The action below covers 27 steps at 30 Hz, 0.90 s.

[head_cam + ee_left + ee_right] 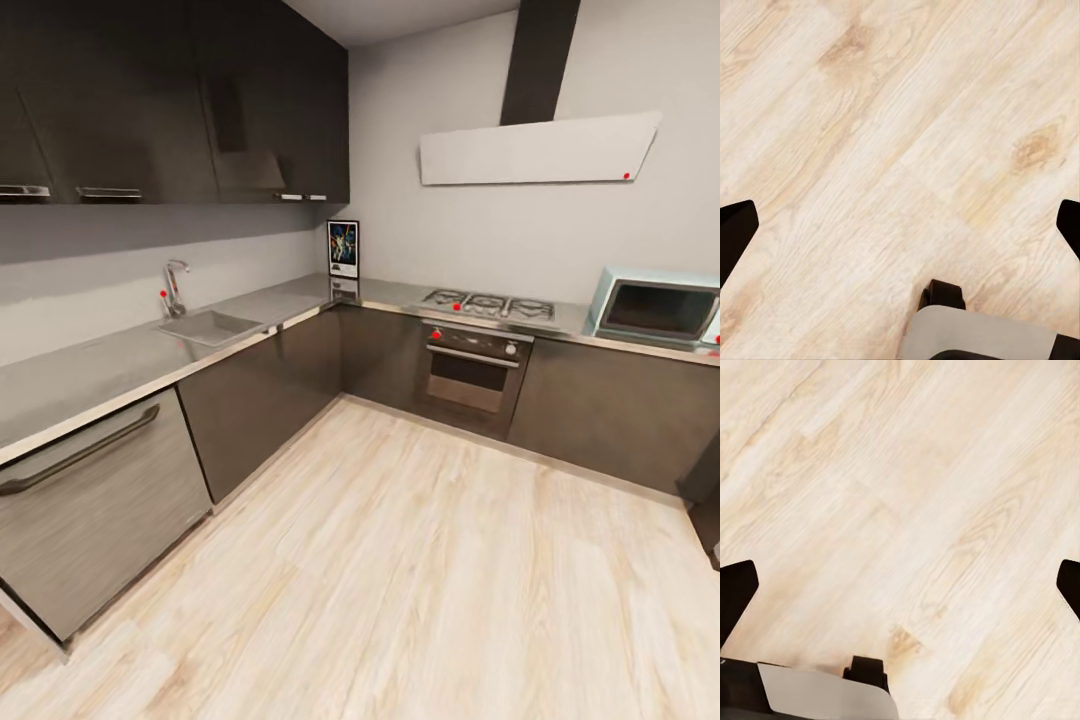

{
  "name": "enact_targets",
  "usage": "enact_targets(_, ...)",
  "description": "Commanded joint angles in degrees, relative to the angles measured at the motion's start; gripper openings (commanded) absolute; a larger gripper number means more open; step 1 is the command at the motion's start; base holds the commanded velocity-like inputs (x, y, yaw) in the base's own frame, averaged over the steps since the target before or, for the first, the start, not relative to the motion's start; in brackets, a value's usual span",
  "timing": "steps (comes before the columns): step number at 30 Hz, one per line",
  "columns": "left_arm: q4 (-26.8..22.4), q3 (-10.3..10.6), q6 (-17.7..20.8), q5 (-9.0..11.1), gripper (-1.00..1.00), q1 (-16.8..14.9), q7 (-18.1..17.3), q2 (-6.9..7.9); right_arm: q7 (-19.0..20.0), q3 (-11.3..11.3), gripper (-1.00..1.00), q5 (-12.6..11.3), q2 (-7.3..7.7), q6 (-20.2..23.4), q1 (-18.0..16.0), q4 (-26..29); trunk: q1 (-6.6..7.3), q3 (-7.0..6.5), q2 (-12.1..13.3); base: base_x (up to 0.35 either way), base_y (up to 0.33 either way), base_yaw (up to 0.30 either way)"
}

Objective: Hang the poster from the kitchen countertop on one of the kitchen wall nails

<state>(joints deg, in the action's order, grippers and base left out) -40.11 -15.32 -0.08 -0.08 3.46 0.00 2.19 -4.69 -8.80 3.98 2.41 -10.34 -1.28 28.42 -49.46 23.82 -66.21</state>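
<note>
Wrist views: both fingers (735, 232) spread wide, empty.

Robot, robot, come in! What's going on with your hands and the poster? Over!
Left gripper open, right gripper open, both over wood floor. Poster upright in countertop corner, against the wall. Nothing on the floor between. Over.

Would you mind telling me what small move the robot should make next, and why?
Probably drive the base forward across the wooden floor toward the far corner. The poster stands upright there on the kitchen countertop, leaning at the wall, well out of reach. Both wrist views show floor between wide-apart fingertips, so the left gripper and right gripper hold nothing.
</note>
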Motion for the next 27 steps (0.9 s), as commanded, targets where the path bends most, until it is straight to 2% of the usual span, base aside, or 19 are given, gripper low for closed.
enact_targets(1, -0.07, -0.04, -0.01, -0.01, 1.0, 0.0, 0.0, 0.0, -0.49, -0.34, 1.0, 0.41, 0.05, -0.12, -0.04, -0.03, -0.04, 0.05, -0.03, 0.337, 0.006, 0.0)
enact_targets(27, -0.05, -0.06, -0.01, -0.01, 1.0, 0.0, 0.0, 0.0, -0.49, -0.34, 1.0, 0.5, 0.05, -0.3, -0.04, -0.05, -0.04, 0.05, -0.03, 0.338, 0.001, -0.023)
